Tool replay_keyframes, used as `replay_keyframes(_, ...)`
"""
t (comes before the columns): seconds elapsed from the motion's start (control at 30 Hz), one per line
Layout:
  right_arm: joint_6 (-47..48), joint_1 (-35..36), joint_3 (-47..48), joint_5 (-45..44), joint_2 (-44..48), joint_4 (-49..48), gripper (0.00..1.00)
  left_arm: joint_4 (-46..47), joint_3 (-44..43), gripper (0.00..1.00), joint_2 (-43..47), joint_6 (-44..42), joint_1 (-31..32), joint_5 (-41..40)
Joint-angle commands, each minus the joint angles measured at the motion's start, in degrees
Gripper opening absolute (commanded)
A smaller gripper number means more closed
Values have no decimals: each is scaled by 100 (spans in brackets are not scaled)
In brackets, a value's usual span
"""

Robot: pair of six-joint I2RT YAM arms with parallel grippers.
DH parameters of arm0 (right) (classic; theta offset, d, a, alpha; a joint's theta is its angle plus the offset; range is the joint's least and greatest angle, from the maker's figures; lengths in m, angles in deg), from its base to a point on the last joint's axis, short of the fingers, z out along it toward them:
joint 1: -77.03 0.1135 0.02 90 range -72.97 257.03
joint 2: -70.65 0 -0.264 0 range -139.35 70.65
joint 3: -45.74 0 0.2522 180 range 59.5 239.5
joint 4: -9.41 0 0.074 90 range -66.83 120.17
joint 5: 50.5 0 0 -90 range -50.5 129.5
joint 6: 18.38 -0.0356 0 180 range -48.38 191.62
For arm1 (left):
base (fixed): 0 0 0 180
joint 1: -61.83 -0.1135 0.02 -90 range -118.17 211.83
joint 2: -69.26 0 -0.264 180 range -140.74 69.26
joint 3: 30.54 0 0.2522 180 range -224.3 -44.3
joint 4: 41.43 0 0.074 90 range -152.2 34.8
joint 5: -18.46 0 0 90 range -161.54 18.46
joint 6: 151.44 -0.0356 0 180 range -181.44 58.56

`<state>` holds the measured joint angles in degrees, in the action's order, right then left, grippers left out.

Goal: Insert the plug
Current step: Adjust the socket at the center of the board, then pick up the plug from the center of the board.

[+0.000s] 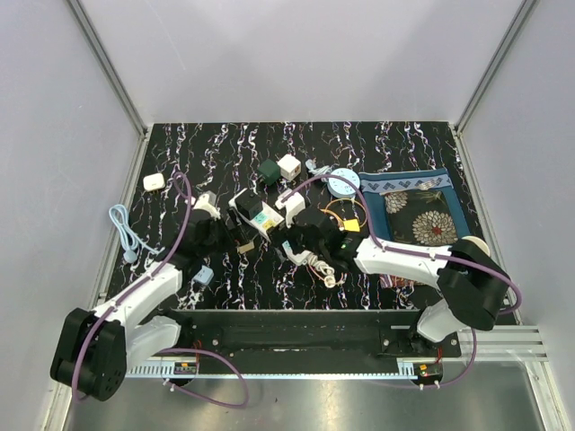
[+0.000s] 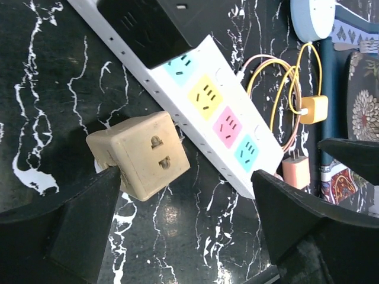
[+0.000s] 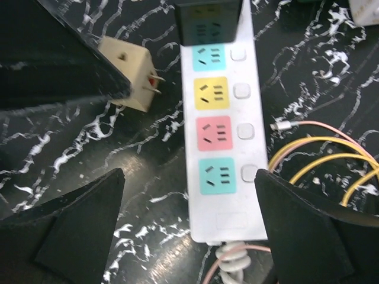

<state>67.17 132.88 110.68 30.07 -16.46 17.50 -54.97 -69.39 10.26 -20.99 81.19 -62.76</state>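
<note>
The beige cube plug (image 2: pixel 142 155) lies on the black marbled table, just left of the white power strip (image 2: pixel 219 118) with its coloured sockets. It rests against the tip of my left gripper's (image 2: pixel 186 207) left finger, and the jaws stand wide open with the plug between them. In the right wrist view the plug (image 3: pixel 127 74) shows its prongs pointing toward the strip (image 3: pixel 222 136). My right gripper (image 3: pixel 189 219) is open and straddles the strip's cord end. A black plug (image 3: pixel 207 21) sits in the strip's far socket. From above, the plug (image 1: pixel 244 247) lies between both grippers.
A yellow charger (image 2: pixel 317 109) with looped orange cables and a pink charger (image 2: pixel 295 171) lie right of the strip. A round blue device (image 1: pixel 341 184), a patterned mat (image 1: pixel 418 211), a white cube (image 1: pixel 288 166), a dark green cube (image 1: pixel 269 171) and a light blue cable (image 1: pixel 126 235) are around.
</note>
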Motion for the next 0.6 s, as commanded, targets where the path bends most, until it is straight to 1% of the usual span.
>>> replay_keyframes(0.0, -381, 22, 217, 485, -183, -724, 95, 312, -93, 95, 239, 218, 68, 55)
replay_keyframes(0.03, -399, 48, 269, 564, -314, -794, 95, 233, -67, 95, 371, 227, 68, -50)
replay_keyframes(0.07, -416, 100, 313, 617, -385, -856, 95, 41, -41, 95, 746, 236, 68, -164)
replay_keyframes(0.1, -417, 127, 349, 618, -455, -952, 93, -5, -23, 95, 959, 192, 68, -488)
replay_keyframes(0.13, -408, 145, 488, 618, -630, -962, 93, -406, -23, 96, 1422, 148, 68, -665)
replay_keyframes(0.17, -434, 162, 577, 635, -719, -919, 92, -618, -67, 96, 1644, 87, 68, -849)
replay_keyframes(0.2, -469, 180, 665, 601, -798, -883, 91, -847, -189, 96, 1864, -53, 68, -1295)
replay_keyframes(0.23, -513, 206, 848, 574, -938, -848, 91, -1267, -260, 96, 2232, -141, 68, -1482)
replay_keyframes(0.3, -610, 302, 990, 364, -1079, -813, 90, -1604, -426, 96, 2576, -404, 68, -1903)
replay_keyframes(0.33, -662, 338, 1121, 241, -1202, -778, 89, -1857, -462, 96, 2891, -493, 68, -1993)
replay_keyframes(0.47, -908, 470, 1508, -339, -1545, -497, 89, -2263, -550, 96, 3561, -722, 68, -2415)
replay_keyframes(0.57, -935, 514, 1807, -349, -1782, -426, 89, -2439, -673, 97, 3931, -889, 68, -2600)
